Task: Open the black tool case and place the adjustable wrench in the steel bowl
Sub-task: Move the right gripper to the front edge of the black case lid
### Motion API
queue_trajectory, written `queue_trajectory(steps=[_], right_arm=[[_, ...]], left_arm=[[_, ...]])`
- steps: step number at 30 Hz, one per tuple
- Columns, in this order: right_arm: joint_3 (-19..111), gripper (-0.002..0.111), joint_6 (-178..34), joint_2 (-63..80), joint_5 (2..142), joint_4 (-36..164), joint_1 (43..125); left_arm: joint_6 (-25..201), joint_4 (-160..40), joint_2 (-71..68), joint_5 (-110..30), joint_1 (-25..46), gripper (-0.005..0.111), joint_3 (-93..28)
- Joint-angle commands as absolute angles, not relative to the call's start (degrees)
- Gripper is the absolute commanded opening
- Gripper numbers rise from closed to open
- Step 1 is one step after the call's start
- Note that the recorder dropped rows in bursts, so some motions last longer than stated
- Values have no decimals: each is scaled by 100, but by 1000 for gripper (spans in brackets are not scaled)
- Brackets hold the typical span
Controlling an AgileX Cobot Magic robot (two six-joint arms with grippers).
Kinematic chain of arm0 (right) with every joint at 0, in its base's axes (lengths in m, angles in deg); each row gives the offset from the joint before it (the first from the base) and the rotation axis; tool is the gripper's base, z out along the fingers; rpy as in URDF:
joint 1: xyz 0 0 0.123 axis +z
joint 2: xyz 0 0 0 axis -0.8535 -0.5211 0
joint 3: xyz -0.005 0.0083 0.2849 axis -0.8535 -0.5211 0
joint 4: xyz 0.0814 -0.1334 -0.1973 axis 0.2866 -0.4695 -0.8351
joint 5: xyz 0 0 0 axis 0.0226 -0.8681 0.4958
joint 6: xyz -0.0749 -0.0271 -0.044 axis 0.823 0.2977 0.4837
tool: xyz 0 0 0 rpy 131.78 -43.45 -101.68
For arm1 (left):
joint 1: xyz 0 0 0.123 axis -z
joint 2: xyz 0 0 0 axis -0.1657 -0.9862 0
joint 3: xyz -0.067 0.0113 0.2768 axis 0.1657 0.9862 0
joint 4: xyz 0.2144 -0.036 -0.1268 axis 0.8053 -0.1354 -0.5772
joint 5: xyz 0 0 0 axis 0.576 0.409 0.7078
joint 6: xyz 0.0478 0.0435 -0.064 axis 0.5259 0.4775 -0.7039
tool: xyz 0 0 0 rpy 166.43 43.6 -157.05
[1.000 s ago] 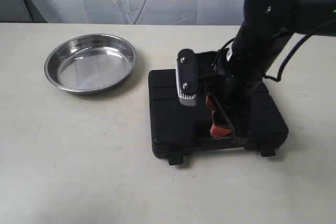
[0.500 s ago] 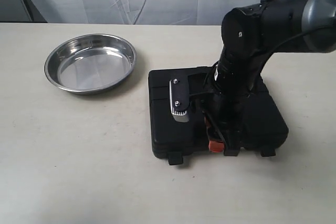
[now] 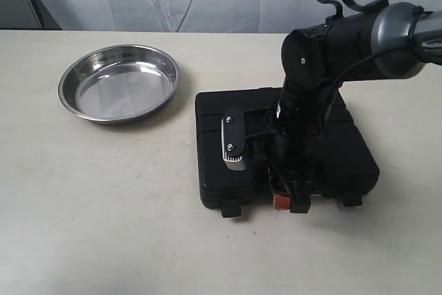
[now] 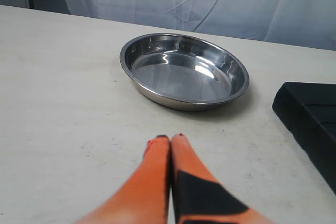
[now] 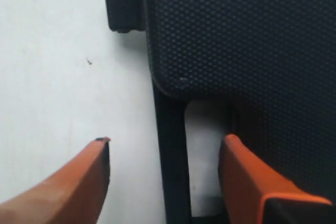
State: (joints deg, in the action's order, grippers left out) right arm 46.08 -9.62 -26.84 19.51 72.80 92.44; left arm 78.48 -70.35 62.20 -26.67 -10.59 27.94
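1. Black plastic fills the middle of my exterior view: the black tool case lies flat and closed on the pale table, right of centre.
2. Both clasps sit along the case's near edge. From here I cannot tell whether they are latched.
3. My right arm comes in from the right side and bends down over the case. The right gripper is at that near edge, between the two clasps.
4. On the right wrist feed, the right gripper is spread wide. One orange finger hangs over bare table just outside the case.
5. The other finger is over the moulded handle slot, where the table shows through.
6. The thin handle bar runs between the two fingers. Neither finger appears to press on it, though I cannot be sure of contact.
7. One clasp also shows on this feed, sticking out from the case's edge.
8. The steel bowl stands upright, well apart from the case, towards the far left of the table.
9. The left wrist feed shows the left gripper clenched on nothing, its orange fingertips pressed together above the table.
10. The bowl is beyond those tips, and a corner of the case is just in view beside it.
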Motion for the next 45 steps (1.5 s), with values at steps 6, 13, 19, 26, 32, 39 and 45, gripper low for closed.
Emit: queue_trajectory(steps=[6, 13, 19, 26, 32, 39, 45], right_arm=[[4642, 58, -953, -2858, 2008, 7280, 9253], [4642, 58, -953, -2943, 2191, 7293, 9253], [4642, 58, -953, -2943, 2273, 7293, 9253], [4642, 24, -953, -2943, 2324, 7293, 9253], [4642, -1, -956, -2943, 2231, 7372, 9253], [4642, -1, -1120, -2943, 1945, 7404, 9266], [4642, -1, -1168, -2658, 2076, 7328, 9598]], left_arm=[[7850, -7022, 6244, -2678, -1061, 0, 2817], [7850, -7022, 6244, -2678, -1061, 0, 2817], [7850, -7022, 6244, -2678, -1061, 0, 2817], [7850, -7022, 6244, -2678, -1061, 0, 2817], [7850, -7022, 6244, -2678, -1061, 0, 2817], [7850, -7022, 6244, -2678, -1061, 0, 2817], [7850, -7053, 6244, -2678, -1061, 0, 2817]])
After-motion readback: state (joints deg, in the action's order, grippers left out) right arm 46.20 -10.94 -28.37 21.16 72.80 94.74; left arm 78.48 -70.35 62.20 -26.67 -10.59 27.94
